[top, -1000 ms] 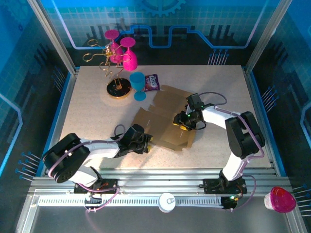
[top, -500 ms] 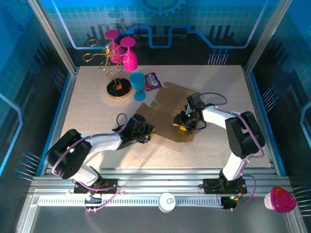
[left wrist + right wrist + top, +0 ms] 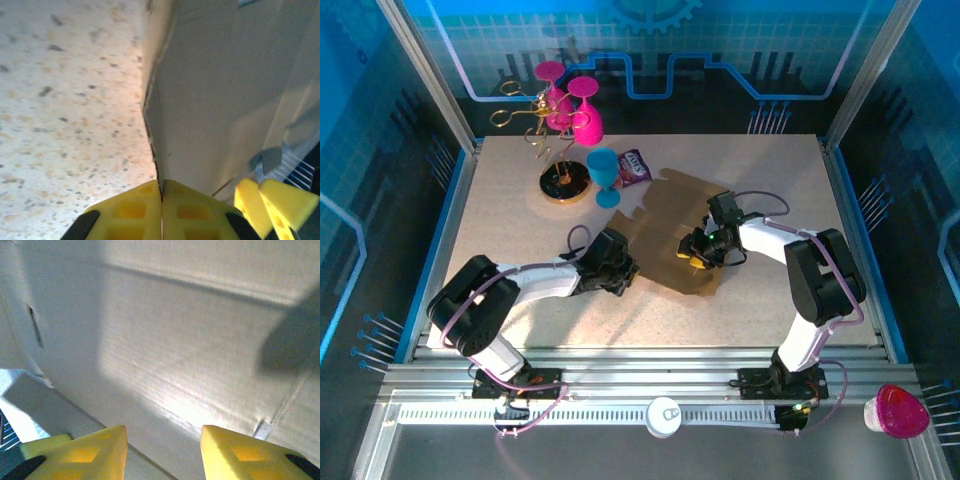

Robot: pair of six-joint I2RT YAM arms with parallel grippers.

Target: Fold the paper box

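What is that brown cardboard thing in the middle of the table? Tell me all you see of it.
It is the paper box: plain brown cardboard, unmarked, with creases and flaps, partly raised off the speckled table rather than flat. The left fingers are shut on one thin edge; the right fingers stand apart close to a creased panel.

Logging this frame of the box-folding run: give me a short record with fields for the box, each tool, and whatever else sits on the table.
paper box: brown cardboard, middle of the table, one panel standing up off the surface
left tool: shut, pinching an edge of the box between its fingers
right tool: open, fingers apart, facing a box panel close up
other items: purple snack packet, blue cup, pink glasses on a gold stand, all beyond the box
fold status: not finished, flaps unclosed
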